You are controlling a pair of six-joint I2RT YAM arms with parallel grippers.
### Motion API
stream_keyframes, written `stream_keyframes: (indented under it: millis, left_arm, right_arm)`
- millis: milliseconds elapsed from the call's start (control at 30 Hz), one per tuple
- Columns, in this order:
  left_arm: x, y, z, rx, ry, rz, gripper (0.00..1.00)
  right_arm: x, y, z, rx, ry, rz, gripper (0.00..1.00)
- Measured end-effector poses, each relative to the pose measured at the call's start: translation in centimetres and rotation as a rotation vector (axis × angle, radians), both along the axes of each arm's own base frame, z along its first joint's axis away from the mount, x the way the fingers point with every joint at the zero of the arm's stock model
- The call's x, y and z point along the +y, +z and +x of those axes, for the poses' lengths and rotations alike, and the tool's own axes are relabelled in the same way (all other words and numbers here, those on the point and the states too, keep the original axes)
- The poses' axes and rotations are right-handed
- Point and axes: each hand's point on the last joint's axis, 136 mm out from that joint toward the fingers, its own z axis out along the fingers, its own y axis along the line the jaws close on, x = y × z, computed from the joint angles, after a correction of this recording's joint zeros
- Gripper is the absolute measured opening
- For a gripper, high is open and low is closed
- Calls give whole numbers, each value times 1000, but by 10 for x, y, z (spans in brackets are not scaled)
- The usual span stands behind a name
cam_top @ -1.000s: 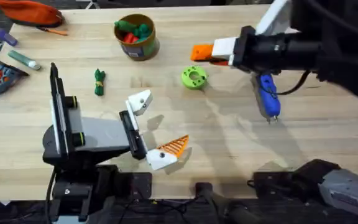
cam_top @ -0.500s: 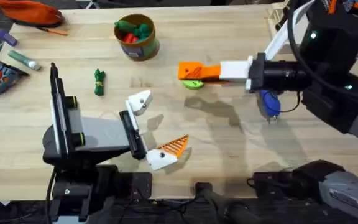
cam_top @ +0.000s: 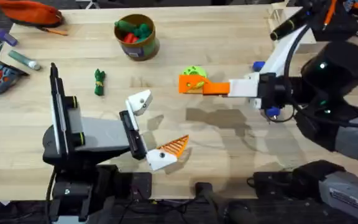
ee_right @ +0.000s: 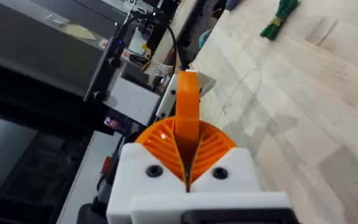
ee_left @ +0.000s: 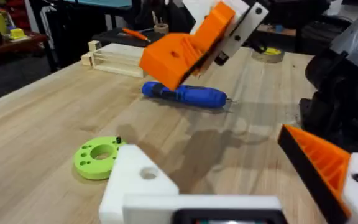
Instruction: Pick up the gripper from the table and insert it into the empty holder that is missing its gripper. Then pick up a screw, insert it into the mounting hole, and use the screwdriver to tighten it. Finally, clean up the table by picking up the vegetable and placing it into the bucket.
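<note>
Two grippers of mine are in play, and I place everything by the lime-green disc [cam_top: 194,73]. Well left of the disc lies the vegetable [cam_top: 99,81], flat on the table [cam_top: 241,37]. The bucket [cam_top: 143,48] stands left of the disc and farther back, with red and green toy pieces [cam_top: 133,31] inside.

Nearer to me than the disc and to its left, my left gripper [cam_top: 157,124] is spread wide. One side is the empty holder [cam_top: 140,101], bare and white, and the other is a mount with an orange ribbed finger [cam_top: 173,147].

Just over the disc's near edge, clear of the table, hangs the orange gripper piece [cam_top: 190,83]. My right gripper [cam_top: 207,87] has its ribbed pads pressed together on it, pinching it from the right. Well to the right of the disc, the screwdriver [ee_left: 185,94] lies on the table, partly under my right arm.
</note>
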Motion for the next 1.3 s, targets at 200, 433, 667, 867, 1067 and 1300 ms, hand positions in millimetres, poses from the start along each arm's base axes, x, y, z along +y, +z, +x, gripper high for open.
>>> stream_keyframes:
  millis: [200, 433, 667, 867, 1067, 1300]
  left_arm:
    - [0, 0, 0, 0, 0, 0, 988]
    - [0, 0, 0, 0, 0, 0, 987]
    - [0, 0, 0, 0, 0, 0, 987]
    - [0, 0, 0, 0, 0, 0, 987]
    - [0, 0, 0, 0, 0, 0, 987]
    - [0, 0, 0, 0, 0, 0, 987]
  right_arm:
    - [-11, -14, -5, 82, 1, 3, 8]
    - [-10, -19, -18, 174, 92, 10, 8]
    - [-9, -39, -22, 328, 149, 2, 8]
    - [-7, -42, -24, 395, 247, 6, 8]
    - [3, -33, 0, 404, 317, 9, 8]
    - [26, -35, 11, 425, 393, -7, 8]
